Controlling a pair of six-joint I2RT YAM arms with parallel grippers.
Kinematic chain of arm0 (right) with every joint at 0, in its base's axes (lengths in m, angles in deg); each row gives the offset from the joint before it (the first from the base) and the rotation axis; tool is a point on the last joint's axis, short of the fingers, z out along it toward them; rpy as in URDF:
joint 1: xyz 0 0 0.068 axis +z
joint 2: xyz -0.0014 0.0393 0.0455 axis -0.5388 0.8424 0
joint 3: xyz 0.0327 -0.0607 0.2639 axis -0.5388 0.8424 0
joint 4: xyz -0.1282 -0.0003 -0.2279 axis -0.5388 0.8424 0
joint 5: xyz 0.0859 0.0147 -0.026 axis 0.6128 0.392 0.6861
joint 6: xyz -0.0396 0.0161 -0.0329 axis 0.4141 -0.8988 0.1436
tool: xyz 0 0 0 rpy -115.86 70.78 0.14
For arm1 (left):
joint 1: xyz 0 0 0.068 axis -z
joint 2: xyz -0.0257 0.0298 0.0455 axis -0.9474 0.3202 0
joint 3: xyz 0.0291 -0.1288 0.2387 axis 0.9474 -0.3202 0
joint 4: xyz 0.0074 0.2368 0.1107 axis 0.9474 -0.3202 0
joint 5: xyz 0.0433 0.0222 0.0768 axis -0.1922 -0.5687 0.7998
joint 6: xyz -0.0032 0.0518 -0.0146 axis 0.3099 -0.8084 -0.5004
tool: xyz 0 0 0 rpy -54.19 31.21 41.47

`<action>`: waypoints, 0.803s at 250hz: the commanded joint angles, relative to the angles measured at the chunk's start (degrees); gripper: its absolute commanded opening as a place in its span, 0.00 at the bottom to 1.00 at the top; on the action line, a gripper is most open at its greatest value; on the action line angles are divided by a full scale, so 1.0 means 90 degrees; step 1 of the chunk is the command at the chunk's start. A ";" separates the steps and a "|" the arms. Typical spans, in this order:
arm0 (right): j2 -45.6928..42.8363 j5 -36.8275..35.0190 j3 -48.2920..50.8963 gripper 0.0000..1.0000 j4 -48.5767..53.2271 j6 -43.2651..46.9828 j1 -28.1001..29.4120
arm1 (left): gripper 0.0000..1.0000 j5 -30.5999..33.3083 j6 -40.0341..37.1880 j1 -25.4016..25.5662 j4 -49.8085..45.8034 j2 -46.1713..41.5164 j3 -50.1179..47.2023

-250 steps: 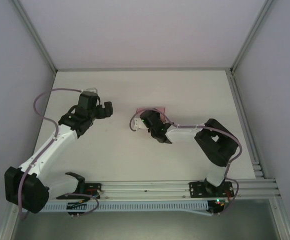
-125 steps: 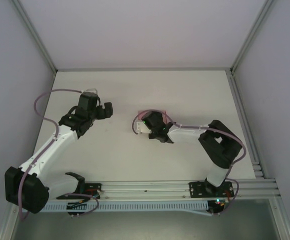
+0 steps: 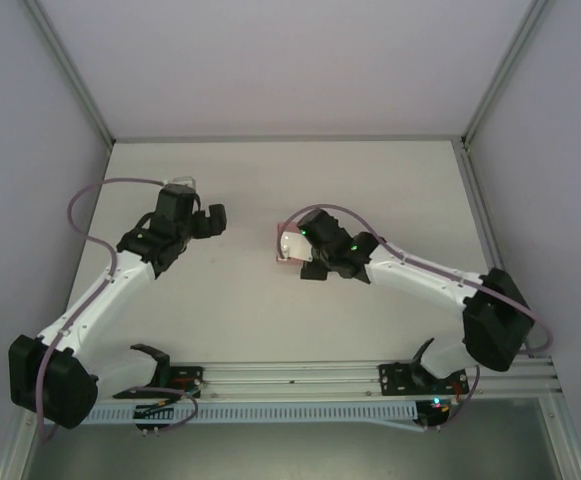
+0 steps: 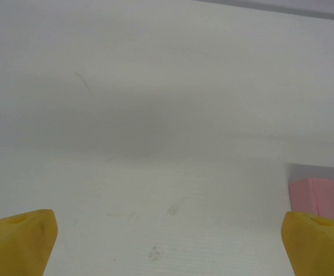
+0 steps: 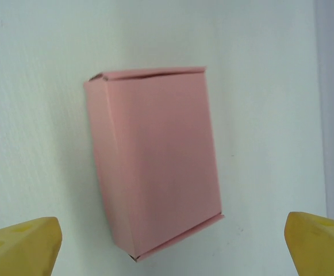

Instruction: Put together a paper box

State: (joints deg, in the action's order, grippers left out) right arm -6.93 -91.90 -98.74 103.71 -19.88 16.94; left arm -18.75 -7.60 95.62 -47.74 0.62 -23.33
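Yellow fingers of the right gripper are held wide apart, with nothing clamped. Just ahead and between them, untouched, the folded pink paper box is seen on the white table, its long axis running away from the fingers. The left gripper, likewise spread, is judged farther off.

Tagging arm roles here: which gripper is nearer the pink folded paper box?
Right. The right gripper is directly above the pink folded paper box, jaws open. The left gripper sits well off to the box's left, also open.
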 commanded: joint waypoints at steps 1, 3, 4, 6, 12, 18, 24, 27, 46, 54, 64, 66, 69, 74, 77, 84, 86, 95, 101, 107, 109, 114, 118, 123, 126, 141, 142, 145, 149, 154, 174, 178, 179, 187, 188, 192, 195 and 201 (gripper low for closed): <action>-0.0475 0.0176 -0.0170 1.00 -0.0062 -0.1087 -0.0272 | 1.00 -0.0221 -0.0307 -0.0062 0.0660 -0.0443 -0.0262; -0.0510 0.0152 -0.0159 1.00 -0.0135 -0.1186 -0.0310 | 1.00 -0.0218 -0.0323 -0.0055 0.0714 -0.0475 -0.0283; -0.0526 0.0140 -0.0151 1.00 -0.0173 -0.1240 -0.0319 | 1.00 -0.0218 -0.0332 -0.0059 0.0743 -0.0489 -0.0295; -0.0569 0.0119 -0.0140 1.00 -0.0245 -0.1356 -0.0363 | 1.00 -0.0212 -0.0352 -0.0062 0.0796 -0.0511 -0.0323; -0.0677 0.0113 -0.0106 1.00 -0.0423 -0.1696 -0.0501 | 1.00 -0.0177 -0.0424 -0.0063 0.0990 -0.0594 -0.0411; -0.0785 0.0194 -0.0079 1.00 -0.0552 -0.1955 -0.0663 | 1.00 -0.0107 -0.0492 -0.0063 0.1187 -0.0666 -0.0503; -0.0893 0.0242 -0.0049 1.00 -0.0708 -0.2204 -0.0841 | 1.00 0.0017 -0.0552 -0.0071 0.1393 -0.0736 -0.0610; -0.0965 0.0215 -0.0014 1.00 -0.0822 -0.2367 -0.0929 | 1.00 0.0098 -0.0569 -0.0062 0.1486 -0.0777 -0.0657; -0.1416 0.0041 0.0339 1.00 -0.1715 -0.3295 -0.1533 | 1.00 0.0447 -0.0834 -0.0124 0.2196 -0.0961 -0.0988; -0.1616 -0.0028 0.0576 1.00 -0.2135 -0.3591 -0.1804 | 1.00 0.0647 -0.0933 -0.0166 0.2543 -0.1016 -0.1184; -0.1849 -0.0115 0.0915 1.00 -0.2652 -0.3984 -0.2168 | 1.00 0.0807 -0.1122 -0.0249 0.3053 -0.1072 -0.1450; -0.1894 -0.0131 0.0988 1.00 -0.2757 -0.4066 -0.2236 | 1.00 0.0823 -0.1171 -0.0268 0.3168 -0.1082 -0.1518; -0.1957 -0.0146 0.1106 1.00 -0.2912 -0.4169 -0.2347 | 1.00 0.0856 -0.1246 -0.0310 0.3352 -0.1095 -0.1613; -0.2036 -0.0183 0.1270 1.00 -0.3157 -0.4321 -0.2513 | 1.00 0.0891 -0.1380 -0.0372 0.3669 -0.1097 -0.1788; -0.2088 -0.0208 0.1363 1.00 -0.3284 -0.4414 -0.2608 | 1.00 0.0908 -0.1460 -0.0413 0.3864 -0.1106 -0.1897; -0.2178 -0.0322 0.1567 1.00 -0.3534 -0.4647 -0.2819 | 1.00 0.0941 -0.1613 -0.0531 0.4318 -0.1093 -0.2138; -0.2193 -0.0356 0.1618 1.00 -0.3595 -0.4715 -0.2872 | 1.00 0.0937 -0.1646 -0.0568 0.4453 -0.1089 -0.2205; -0.2257 -0.0448 0.1819 1.00 -0.3786 -0.4918 -0.3108 | 1.00 0.0903 -0.1765 -0.0764 0.5051 -0.1038 -0.2526; -0.2270 -0.0441 0.1946 1.00 -0.3885 -0.4936 -0.3248 | 1.00 0.0865 -0.1840 -0.0910 0.5419 -0.0982 -0.2723; -0.2261 -0.0446 0.2063 1.00 -0.3996 -0.4888 -0.3375 | 1.00 0.0833 -0.1859 -0.1052 0.5708 -0.0908 -0.2881; -0.2263 -0.0448 0.2103 1.00 -0.4026 -0.4861 -0.3414 | 1.00 0.0817 -0.1854 -0.1108 0.5787 -0.0887 -0.2923; -0.2229 -0.0448 0.2205 1.00 -0.4110 -0.4789 -0.3491 | 1.00 0.0747 -0.1846 -0.1240 0.5961 -0.0821 -0.3016; -0.2201 -0.0524 0.2279 1.00 -0.4172 -0.4715 -0.3549 | 1.00 0.0680 -0.1836 -0.1347 0.6082 -0.0755 -0.3077; -0.2148 -0.0627 0.2356 1.00 -0.4234 -0.4635 -0.3609 | 1.00 0.0623 -0.1822 -0.1483 0.6208 -0.0668 -0.3141; -0.2126 -0.0664 0.2400 1.00 -0.4276 -0.4596 -0.3639 | 1.00 0.0609 -0.1804 -0.1554 0.6269 -0.0623 -0.3173; -0.1938 -0.0823 0.2653 1.00 -0.4596 -0.4478 -0.3806 | 1.00 0.0353 -0.1750 -0.1933 0.6526 -0.0346 -0.3295; -0.1928 -0.0831 0.2676 1.00 -0.4630 -0.4483 -0.3820 | 1.00 0.0322 -0.1759 -0.1933 0.6585 -0.0326 -0.3310; -0.1900 -0.0852 0.2729 1.00 -0.4720 -0.4504 -0.3852 | 1.00 0.0252 -0.1766 -0.1996 0.6670 -0.0268 -0.3342; -0.1860 -0.0846 0.2815 1.00 -0.4840 -0.4544 -0.3914 | 1.00 0.0182 -0.1767 -0.2074 0.6808 -0.0198 -0.3396; -0.1829 -0.0822 0.2906 1.00 -0.4978 -0.4576 -0.3968 | 1.00 0.0054 -0.1766 -0.2163 0.6960 -0.0106 -0.3482; -0.1707 -0.0599 0.3451 1.00 -0.5875 -0.4758 -0.4253 | 1.00 -0.0312 -0.1645 -0.2468 0.7930 0.0308 -0.3935; -0.1681 -0.0556 0.3569 1.00 -0.6070 -0.4753 -0.4302 | 1.00 -0.0380 -0.1604 -0.2534 0.8169 0.0386 -0.4047; -0.1697 -0.0541 0.3588 1.00 -0.6119 -0.4747 -0.4327 | 1.00 -0.0411 -0.1593 -0.2543 0.8230 0.0411 -0.4076; -0.1615 -0.0521 0.3793 1.00 -0.6464 -0.4713 -0.4367 | 1.00 -0.0558 -0.1588 -0.2654 0.8778 0.0584 -0.4298; -0.1605 -0.0519 0.3812 1.00 -0.6497 -0.4712 -0.4365 | 1.00 -0.0568 -0.1595 -0.2667 0.8857 0.0602 -0.4319; -0.1580 -0.0515 0.3897 1.00 -0.6624 -0.4714 -0.4394 | 1.00 -0.0647 -0.1559 -0.2716 0.8924 0.0584 -0.4340; -0.1556 -0.0517 0.3942 1.00 -0.6685 -0.4707 -0.4412 | 1.00 -0.0703 -0.1513 -0.2756 0.8785 0.0525 -0.4319; -0.1507 -0.0517 0.4027 1.00 -0.6763 -0.4684 -0.4452 | 1.00 -0.0827 -0.1538 -0.2816 0.8672 0.0445 -0.4303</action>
State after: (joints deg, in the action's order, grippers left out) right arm -21.88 -96.57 -66.70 56.69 -60.54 -21.36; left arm -19.60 -21.68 72.93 16.78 3.90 -59.09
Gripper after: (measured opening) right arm 0.997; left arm 0.997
